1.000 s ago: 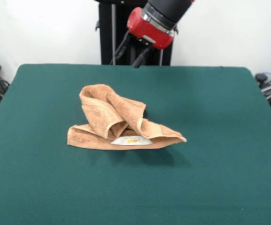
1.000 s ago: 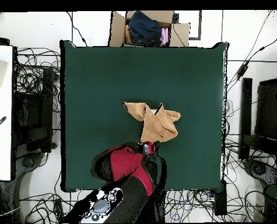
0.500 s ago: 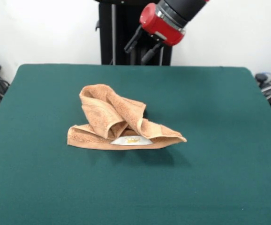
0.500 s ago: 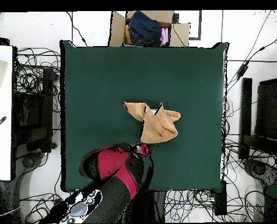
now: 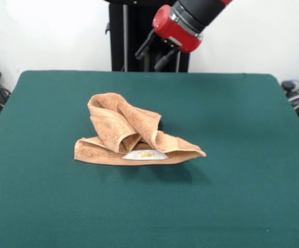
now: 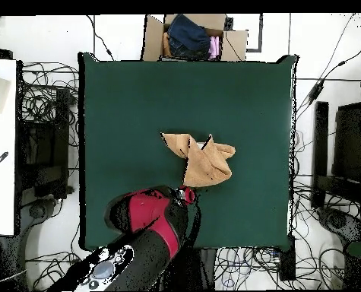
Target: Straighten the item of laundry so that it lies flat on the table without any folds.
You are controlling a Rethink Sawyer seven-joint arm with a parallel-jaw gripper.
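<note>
— Pincer (image 5: 157,52) first: where is it, and what has it got?

— High in the upper middle of the front frame, on the red and black arm (image 5: 188,18) that slants in from the top edge. Its two dark fingers (image 5: 143,45) stand apart with nothing between them. It hangs in the air above the far part of the counter (image 5: 253,170), well clear of the cloth.

— And the towel?

— The orange-tan towel (image 5: 126,135) lies bunched a little left of centre in the front frame. A long doubled edge runs along its lower side, from a blunt corner at the left to a pointed tip at the right. Over that, a thick fold rises to a rounded hump at the upper left. A small white label (image 5: 145,154) peeks out from under the folds at the lower edge.

— How much open room around it?

— Plenty. In the overhead frame the towel (image 6: 202,158) sits right of centre on the counter (image 6: 122,99), with bare green felt on all four sides and every edge well away. The pincer (image 6: 187,195) shows just below the towel's lower edge, near the bottom edge of the counter. A cardboard box (image 6: 194,36) with clothes stands beyond the top edge, off the counter.
</note>
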